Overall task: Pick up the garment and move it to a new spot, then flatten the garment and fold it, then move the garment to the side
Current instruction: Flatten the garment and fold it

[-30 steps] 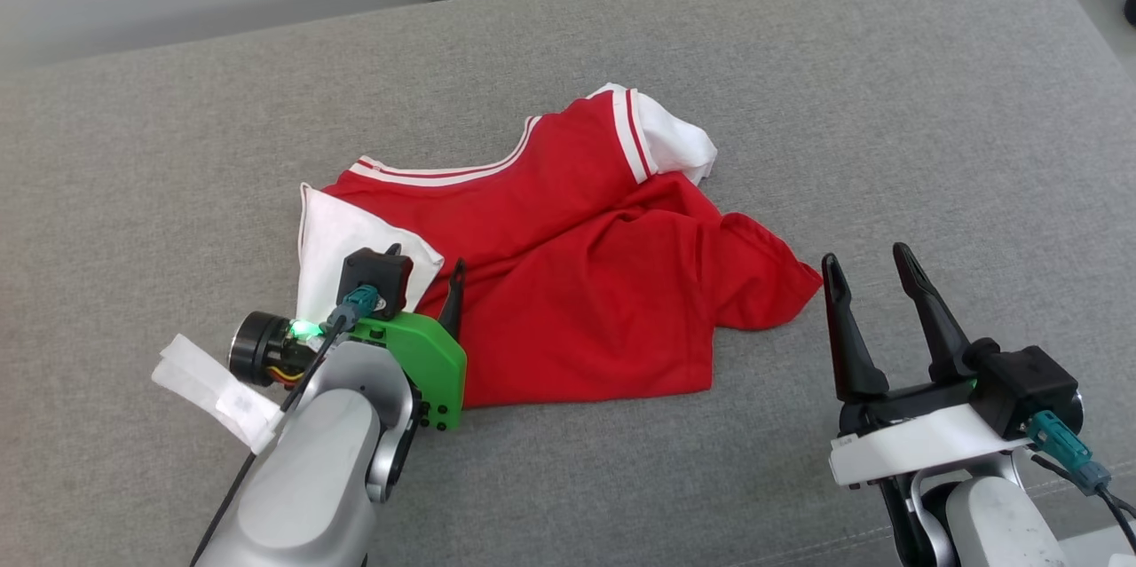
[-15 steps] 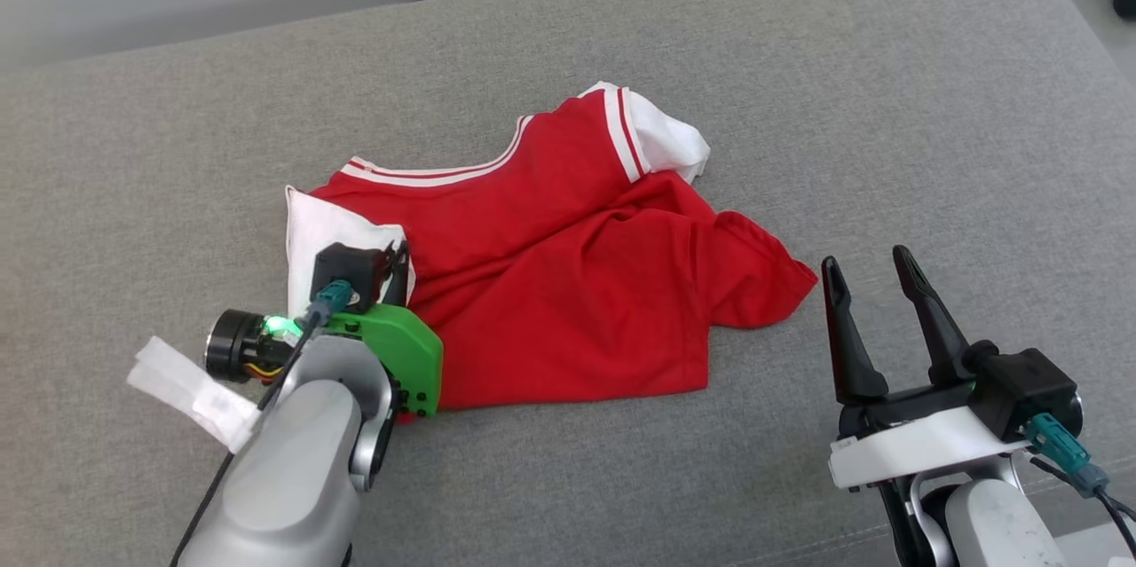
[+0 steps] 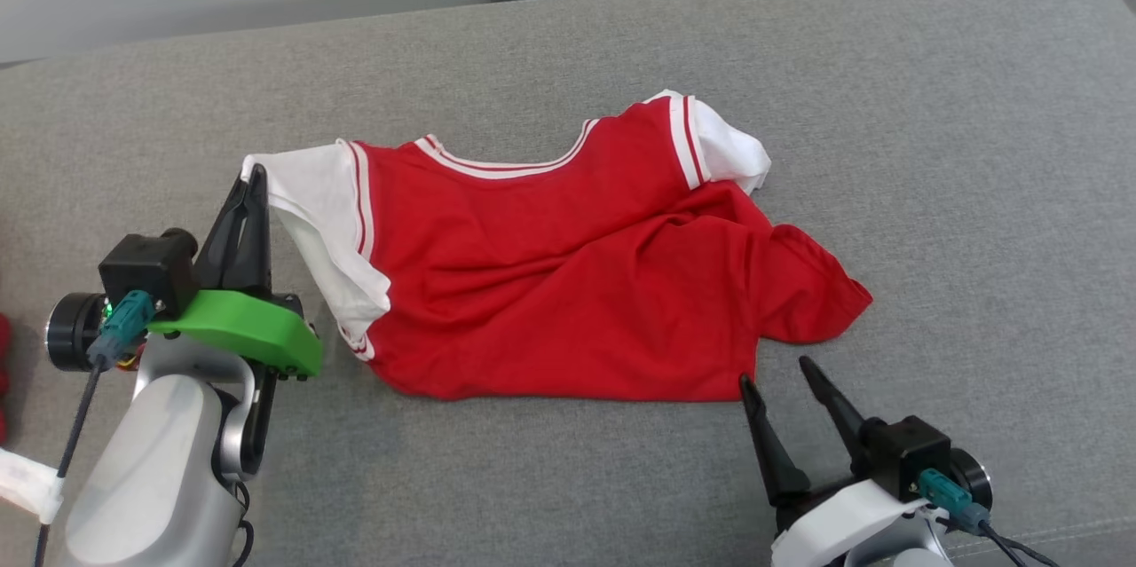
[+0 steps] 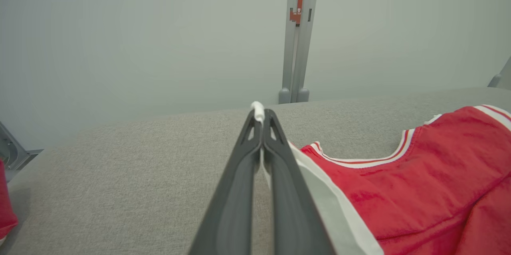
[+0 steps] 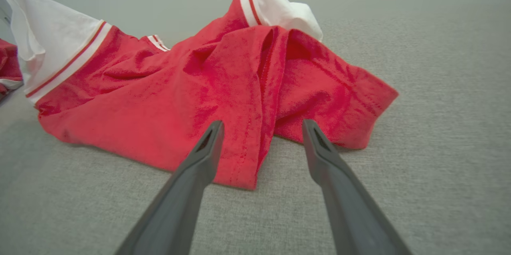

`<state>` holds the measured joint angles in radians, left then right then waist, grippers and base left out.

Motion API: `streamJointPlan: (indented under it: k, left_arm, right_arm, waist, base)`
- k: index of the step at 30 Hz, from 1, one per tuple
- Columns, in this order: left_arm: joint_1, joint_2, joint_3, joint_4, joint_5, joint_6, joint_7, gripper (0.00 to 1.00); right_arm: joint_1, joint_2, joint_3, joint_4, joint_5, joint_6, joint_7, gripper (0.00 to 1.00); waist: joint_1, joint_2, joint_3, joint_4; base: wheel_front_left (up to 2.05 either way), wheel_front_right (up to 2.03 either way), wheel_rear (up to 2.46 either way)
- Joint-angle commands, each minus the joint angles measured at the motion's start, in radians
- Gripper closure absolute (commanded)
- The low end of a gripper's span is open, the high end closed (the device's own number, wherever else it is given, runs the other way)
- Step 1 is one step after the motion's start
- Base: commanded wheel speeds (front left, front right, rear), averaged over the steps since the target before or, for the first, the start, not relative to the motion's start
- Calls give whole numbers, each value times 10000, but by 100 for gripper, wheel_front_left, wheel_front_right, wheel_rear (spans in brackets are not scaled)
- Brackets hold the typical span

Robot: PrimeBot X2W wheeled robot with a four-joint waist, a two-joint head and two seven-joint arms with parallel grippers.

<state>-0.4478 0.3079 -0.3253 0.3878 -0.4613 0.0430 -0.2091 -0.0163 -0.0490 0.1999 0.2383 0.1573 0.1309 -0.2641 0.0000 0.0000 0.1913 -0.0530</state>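
My left gripper (image 3: 255,179) pinches the garment's (image 3: 550,283) white sleeve edge. My right gripper (image 3: 777,372) gapes empty beside its hem corner. Grey cushion (image 3: 932,150) spreads all around.

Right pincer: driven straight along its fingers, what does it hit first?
Probably the red shirt: its near hem corner lies just ahead of the open right pincer, roughly between the fingers. Depth is unclear; angled low, it might touch the grey cushion first.

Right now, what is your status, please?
Left gripper: jaws shut on white sleeve. Right gripper: jaws open, short of shirt hem. Other red cloth far left, apart.
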Motion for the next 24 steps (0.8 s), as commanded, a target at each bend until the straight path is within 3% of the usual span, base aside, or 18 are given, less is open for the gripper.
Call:
streamJointPlan:
  k: [1, 11, 12, 13, 14, 18, 24]
  left_arm:
    - [184, 162, 72, -194, -53, 4, -70, 100]
    - [415, 452, 297, -1031, -194, 176, -102, 100]
    - [416, 452, 286, -1060, -197, 181, -91, 100]
    - [421, 452, 278, -1079, -189, 183, -94, 100]
    - [433, 446, 268, -1093, -191, 186, -96, 100]
    - [478, 423, 311, -1143, -295, 147, -184, 100]
    - [604, 245, 756, -1422, -1111, -192, -276, 100]
  right_arm:
    - [7, -24, 106, 241, -59, -5, -3, 0]
    - [-894, -26, 553, 2167, 37, -5, -3, 0]
    - [-966, -31, 629, 2334, 36, -5, -2, 30]
    - [-1020, -27, 726, 2450, 38, -3, 1, 68]
    - [-1074, -30, 835, 2598, 7, 0, 11, 97]
    - [-1052, -158, 868, 2574, -48, -5, 11, 100]
    - [-543, -524, 547, 1029, 197, -3, -3, 100]
  waist:
    - [0, 0, 33, 164]
    - [0, 0, 363, 697]
    - [0, 0, 386, 732]
    - [0, 0, 395, 751]
    - [0, 0, 395, 771]
    - [0, 0, 272, 814]
    - [0, 0, -227, 713]
  base:
    - [0, 0, 0]
    - [0, 0, 0]
    - [0, 0, 0]
    - [0, 0, 0]
    - [0, 0, 0]
    - [0, 0, 0]
    - [0, 0, 0]
